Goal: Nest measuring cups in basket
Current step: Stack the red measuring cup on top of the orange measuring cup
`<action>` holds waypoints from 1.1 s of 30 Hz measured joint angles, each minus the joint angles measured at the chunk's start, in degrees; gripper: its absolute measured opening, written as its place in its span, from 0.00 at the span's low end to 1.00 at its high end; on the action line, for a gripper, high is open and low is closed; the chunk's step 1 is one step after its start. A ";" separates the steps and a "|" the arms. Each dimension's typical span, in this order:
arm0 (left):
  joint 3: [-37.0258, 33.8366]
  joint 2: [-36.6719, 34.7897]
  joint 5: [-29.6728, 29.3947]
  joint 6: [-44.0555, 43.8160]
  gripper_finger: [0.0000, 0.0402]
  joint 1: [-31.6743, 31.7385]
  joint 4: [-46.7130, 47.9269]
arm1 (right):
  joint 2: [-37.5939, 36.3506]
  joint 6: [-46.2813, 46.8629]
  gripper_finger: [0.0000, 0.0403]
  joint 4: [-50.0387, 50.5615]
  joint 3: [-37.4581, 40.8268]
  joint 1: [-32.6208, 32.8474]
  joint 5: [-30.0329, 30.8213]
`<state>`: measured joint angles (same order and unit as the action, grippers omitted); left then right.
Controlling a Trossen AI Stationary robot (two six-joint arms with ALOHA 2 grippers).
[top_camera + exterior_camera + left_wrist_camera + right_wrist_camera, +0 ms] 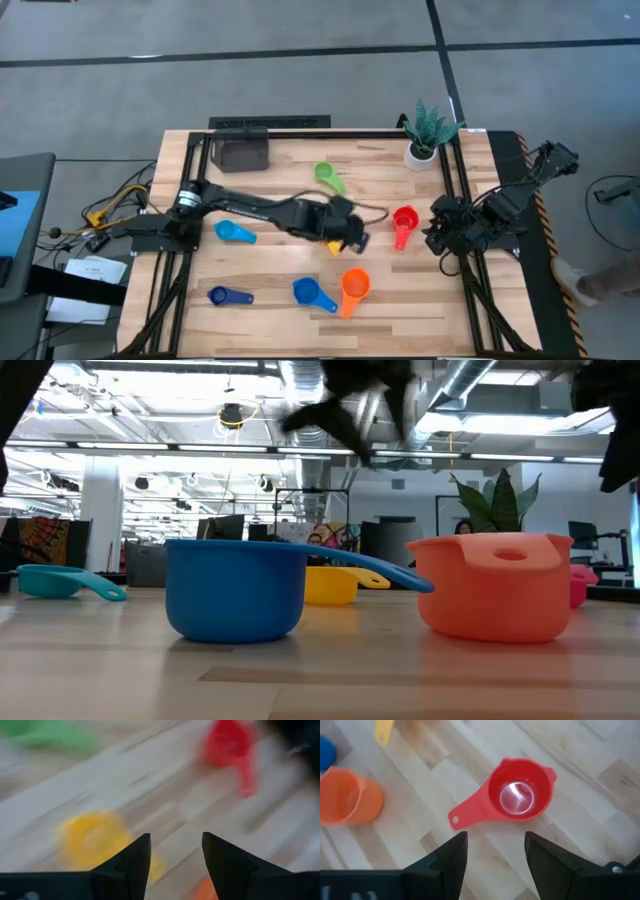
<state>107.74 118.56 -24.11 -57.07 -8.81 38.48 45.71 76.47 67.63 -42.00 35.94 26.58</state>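
Observation:
Measuring cups lie scattered on the wooden table: green (pixel 327 176), red (pixel 404 222), light blue (pixel 235 232), dark blue (pixel 228 296), blue (pixel 312 293) and orange (pixel 354 286). The yellow cup (pixel 92 837) sits just below my left gripper (pixel 352 238), which hovers open over the table's middle with nothing between its fingers. The dark grey basket (pixel 240 152) stands at the far left. My right gripper (pixel 496 855) is open above the table's right side, with the red cup (pixel 520 795) just ahead of its fingers.
A white pot with a green plant (pixel 425 140) stands at the far right corner. Black frame rails (pixel 460 200) run along the table's sides. Bare wood lies between the basket and the green cup.

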 joint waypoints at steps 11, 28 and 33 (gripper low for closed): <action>-10.05 5.13 -1.38 17.64 0.42 9.94 -40.39 | -0.07 4.25 0.56 0.42 0.00 -4.10 -11.71; 2.60 21.98 15.78 26.35 0.42 15.34 -52.61 | -0.03 18.65 0.56 5.64 -0.17 -4.10 -14.47; 7.06 26.56 19.09 26.37 0.42 15.22 -52.82 | -0.04 20.40 0.56 5.64 -0.17 -4.21 -16.27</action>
<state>114.81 145.12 -5.02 -30.70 6.41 -14.34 45.67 96.86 73.28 -42.17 31.73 10.32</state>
